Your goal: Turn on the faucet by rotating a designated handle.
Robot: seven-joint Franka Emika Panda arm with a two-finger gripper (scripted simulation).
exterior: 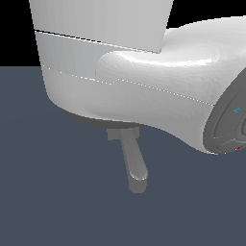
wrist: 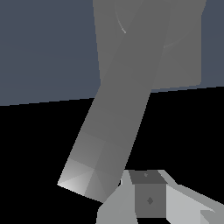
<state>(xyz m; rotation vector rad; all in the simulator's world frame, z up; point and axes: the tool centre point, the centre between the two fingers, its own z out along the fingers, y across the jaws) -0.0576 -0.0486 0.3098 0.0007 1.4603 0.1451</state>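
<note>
**Robot arm looms over a grey faucet, with the spout close to the wrist camera**

In the exterior view, the white robot arm (exterior: 134, 91) fills the upper half of the picture and hides most of the faucet (exterior: 133, 161). Below the arm, 1 thick grey tube with a rounded end, the spout (exterior: 134, 168), reaches down toward the camera over a flat blue-grey floor (exterior: 57, 192). A small grey stub shows where the spout meets the arm's underside; it cannot be told whether this is the handle or part of the hub.

In the wrist view, the spout runs diagonally across the picture, its faceted rounded end pale and bright. Behind it is the faucet's square block base (wrist: 179, 52). At the picture's edge, both pale fingers (wrist: 183, 203) show, the left one near the spout's end, though contact cannot be judged. A darker block shows between them, and it cannot be told whether the fingers are holding anything. The handle is not clearly visible in either view.
</note>
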